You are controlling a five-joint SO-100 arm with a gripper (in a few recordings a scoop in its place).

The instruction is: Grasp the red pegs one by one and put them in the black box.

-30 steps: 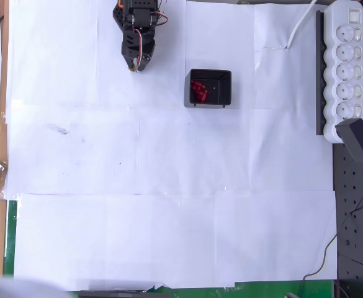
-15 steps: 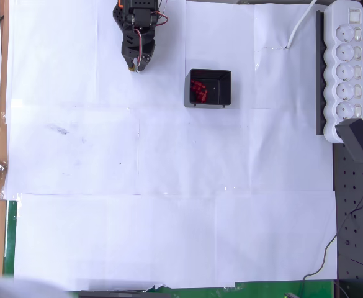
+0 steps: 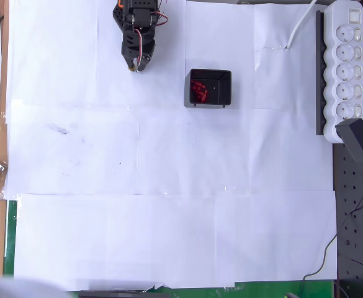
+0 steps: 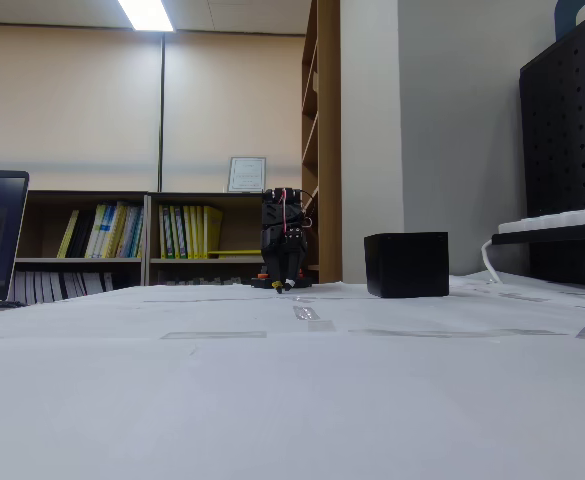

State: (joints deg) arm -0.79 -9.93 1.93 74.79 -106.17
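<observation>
From above, my gripper (image 3: 136,64) sits near the top edge of the table (image 3: 169,205), left of the middle, with my black arm folded in over it and the fingertips pointing down the picture. The fingers look pressed together with nothing between them, and the tip hangs just over the white paper. The box (image 3: 210,88) stands to the right of my gripper and a little lower in that view, well apart from it, square to the table edges. The pegs (image 3: 198,90) lie in a small red heap inside the box, against its left wall; they are bunched too tightly for me to count them. The rest of the box floor is bare black. At the right edge of the overhead view a white power strip (image 3: 347,68) runs top to bottom, with a black plug (image 3: 358,139) at its lower end and a white cord leaving its top toward the paper. In the fixed view, low over the table, my gripper (image 4: 284,287) points straight down with its tip close to the surface, and the box (image 4: 406,264) stands to its right, its walls hiding what is inside. Behind them are bookshelves (image 4: 132,235) with books, and a dark pegboard (image 4: 570,150) rises at the right.
</observation>
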